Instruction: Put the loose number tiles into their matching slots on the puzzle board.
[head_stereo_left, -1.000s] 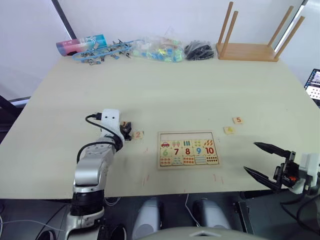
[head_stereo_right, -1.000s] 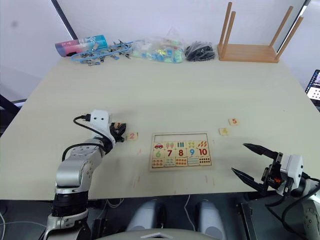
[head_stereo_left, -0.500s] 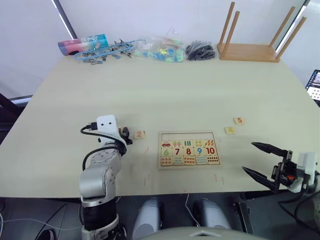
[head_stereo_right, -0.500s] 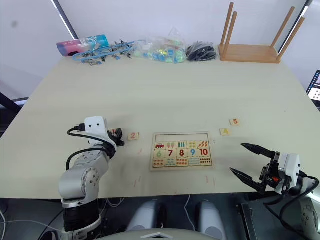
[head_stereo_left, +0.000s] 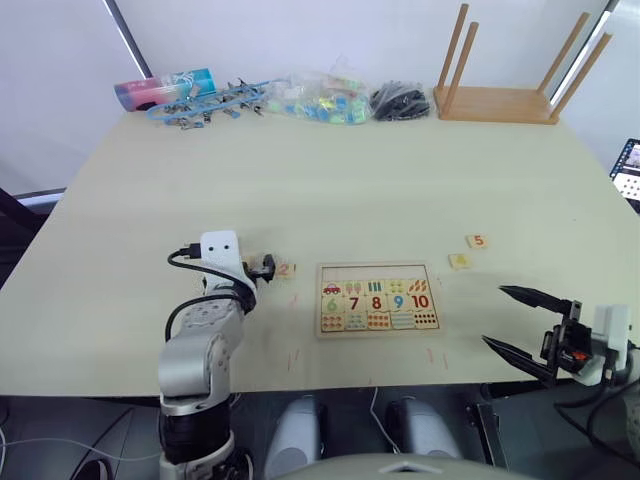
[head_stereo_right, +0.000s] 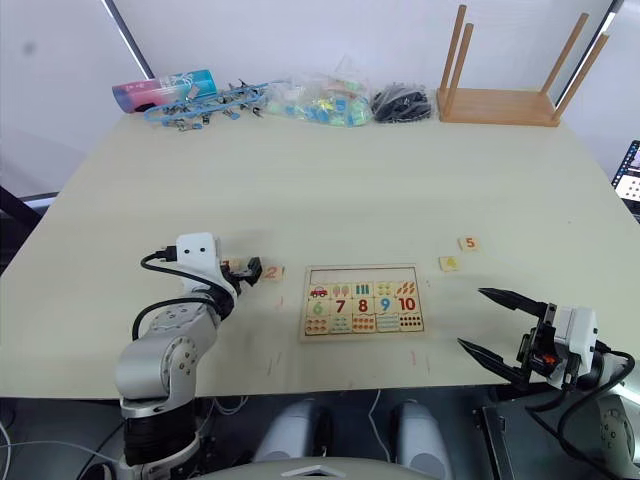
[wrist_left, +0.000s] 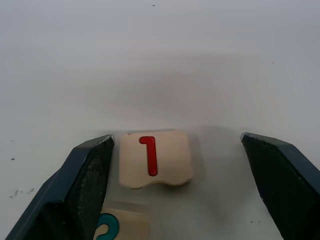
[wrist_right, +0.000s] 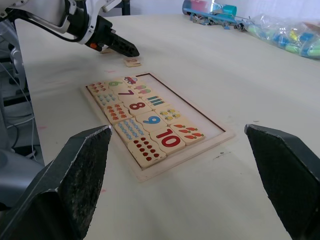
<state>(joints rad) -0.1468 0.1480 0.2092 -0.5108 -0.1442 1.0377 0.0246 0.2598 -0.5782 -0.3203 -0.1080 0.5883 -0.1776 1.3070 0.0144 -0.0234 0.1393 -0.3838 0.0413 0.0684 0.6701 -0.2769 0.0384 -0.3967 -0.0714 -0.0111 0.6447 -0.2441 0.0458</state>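
Observation:
The puzzle board (head_stereo_left: 432, 292) lies near the table's front edge, and its pale top row of slots (head_stereo_left: 375, 271) is bare. My left gripper (head_stereo_left: 264, 268) is open just left of the board. A loose number tile with a red 1 (wrist_left: 156, 159) lies flat on the table between its fingers (wrist_left: 85, 180), close to one of them. A tile with a teal digit (wrist_left: 120, 226) lies beside that. Tile 2 (head_stereo_left: 286, 269) sits between the left gripper and the board. Tiles 4 (head_stereo_left: 459, 261) and 5 (head_stereo_left: 478, 241) lie right of the board. My right gripper (head_stereo_left: 494, 315) hangs open off the front right, holding nothing.
An upturned wooden stool (head_stereo_left: 497, 100) stands at the back right. Along the back edge lie a pink and blue tube (head_stereo_left: 160, 90), blue clips (head_stereo_left: 210, 102), a bag of coloured pieces (head_stereo_left: 320, 100) and a black bundle (head_stereo_left: 398, 100). A screen (head_stereo_left: 628, 170) shows at the right edge.
My left gripper has crept right, closer to tile 2, and the arm's elbow has dropped back. The right gripper has stayed put.

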